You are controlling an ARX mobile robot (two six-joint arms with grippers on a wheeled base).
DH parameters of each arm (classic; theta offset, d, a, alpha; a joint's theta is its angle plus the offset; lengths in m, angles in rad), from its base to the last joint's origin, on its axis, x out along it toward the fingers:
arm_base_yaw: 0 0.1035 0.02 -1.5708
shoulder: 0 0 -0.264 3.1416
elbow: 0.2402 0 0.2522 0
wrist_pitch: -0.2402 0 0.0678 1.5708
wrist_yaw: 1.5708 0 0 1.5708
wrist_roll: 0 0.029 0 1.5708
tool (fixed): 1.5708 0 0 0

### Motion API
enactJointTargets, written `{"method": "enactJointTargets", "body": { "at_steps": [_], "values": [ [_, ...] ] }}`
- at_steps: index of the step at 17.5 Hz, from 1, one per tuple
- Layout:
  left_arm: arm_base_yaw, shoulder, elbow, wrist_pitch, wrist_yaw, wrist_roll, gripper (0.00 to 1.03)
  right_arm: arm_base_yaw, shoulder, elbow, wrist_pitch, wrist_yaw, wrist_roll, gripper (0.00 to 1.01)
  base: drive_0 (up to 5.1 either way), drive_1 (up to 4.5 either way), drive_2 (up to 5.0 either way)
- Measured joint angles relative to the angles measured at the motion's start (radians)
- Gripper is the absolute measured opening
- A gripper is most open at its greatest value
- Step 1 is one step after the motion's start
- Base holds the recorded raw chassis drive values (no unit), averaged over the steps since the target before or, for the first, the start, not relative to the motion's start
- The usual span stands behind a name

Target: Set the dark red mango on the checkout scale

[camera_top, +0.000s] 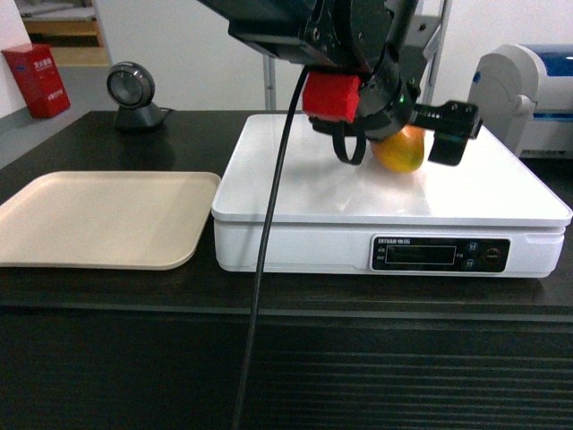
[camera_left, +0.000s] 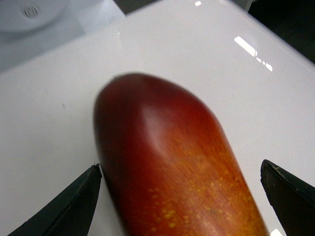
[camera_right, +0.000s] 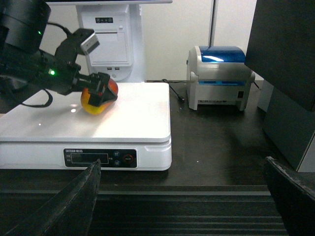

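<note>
dark woodgrain is filling the lower part of the head view, where the checkout [camera_top: 107, 287] is running across the frame with its ribbed black front below. on it, at centre right, the scale [camera_top: 501, 193] is sitting with its white platform and dark display panel, and a beige tray [camera_top: 98, 219] is lying just beside it at left. a round black scanner [camera_top: 132, 90] is standing at the upper left of the frame, and a blue-topped printer [camera_right: 219, 73] is showing at upper centre right of the right wrist view.

the dark red mango [camera_top: 400, 150] is resting on the scale's platform, toward its back and slightly right of centre. the left gripper [camera_top: 398, 143] is straddling it: in the left wrist view the mango [camera_left: 172, 167] is running lengthwise away from the camera, between the two fingertips [camera_left: 74, 206], with white platform showing on both sides, though the left tip is sitting very close to the skin. the jaws are looking spread and released rather than clamped.

the right gripper [camera_right: 182, 206] is hanging low in front of the counter with its fingers wide apart and nothing between them, well apart from the fruit. the left arm is clearly the nearer one, and the placing appears essentially done; a straight pull-back along the mango's long axis would likely clear it without nudging.
</note>
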State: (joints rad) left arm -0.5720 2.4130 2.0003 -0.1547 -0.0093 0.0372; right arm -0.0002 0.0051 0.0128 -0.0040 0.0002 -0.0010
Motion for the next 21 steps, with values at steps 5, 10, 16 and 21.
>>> {"method": "enactJointTargets", "body": {
  "at_steps": [5,10,16,21],
  "values": [
    [-0.027,-0.239,-0.182,0.141,0.011,0.02,0.98,0.0,0.0,0.0,0.0,0.0,0.0,0.98,0.0,0.0,0.0],
    [-0.054,-0.679,-0.681,0.563,0.047,0.109,0.98,0.0,0.0,0.0,0.0,0.0,0.0,0.98,0.0,0.0,0.0],
    [0.023,-0.95,-1.03,0.62,-0.074,0.129,0.94,0.0,0.0,0.0,0.0,0.0,0.0,0.98,0.0,0.0,0.0],
    [0.239,-1.318,-1.505,0.775,-0.334,-0.026,0.35,0.0,0.0,0.0,0.0,0.0,0.0,0.98,0.0,0.0,0.0]
  ]
}}
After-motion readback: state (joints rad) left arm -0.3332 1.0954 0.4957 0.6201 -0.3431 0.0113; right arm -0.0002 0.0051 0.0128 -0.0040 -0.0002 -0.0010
